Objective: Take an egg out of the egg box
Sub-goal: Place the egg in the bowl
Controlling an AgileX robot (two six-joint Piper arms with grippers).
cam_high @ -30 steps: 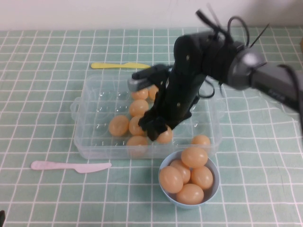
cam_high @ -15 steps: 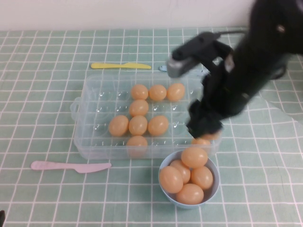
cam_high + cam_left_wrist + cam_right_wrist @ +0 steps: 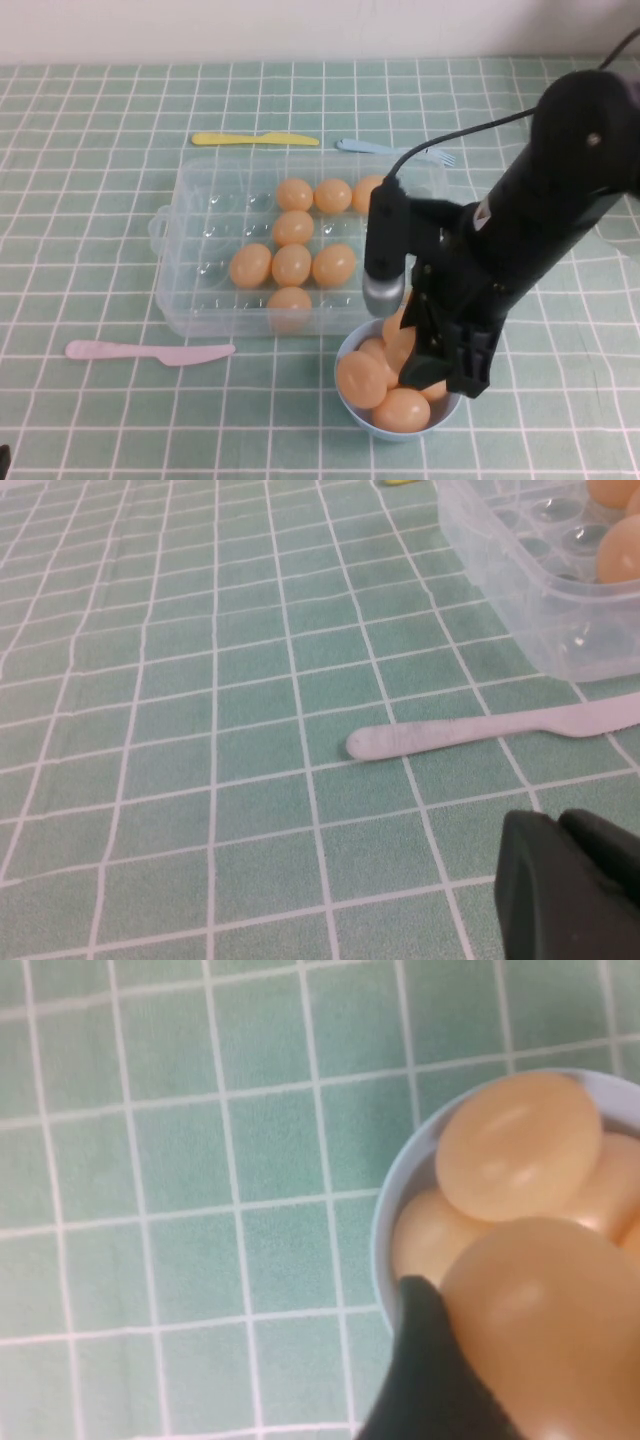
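R gripper (image 3: 437, 368) over bowl (image 3: 352, 405), just beside egg box (image 3: 185, 260), clamped on egg (image 3: 555, 1330) between fingers. L gripper (image 3: 575, 885) well apart, near pink knife (image 3: 480, 730); jaws shut, empty.

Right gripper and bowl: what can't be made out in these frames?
- Right gripper, high view: it hangs over the bowl, holding an egg; the arm hides its fingertips and much of the bowl's contents, so the eggs there can't be counted.
- Right wrist view: the frame edges cut off the held egg and most of the bowl.
- Left gripper, left wrist view: only a dark corner shows by the pink knife.
- Egg box, high view: its right end is behind the arm.
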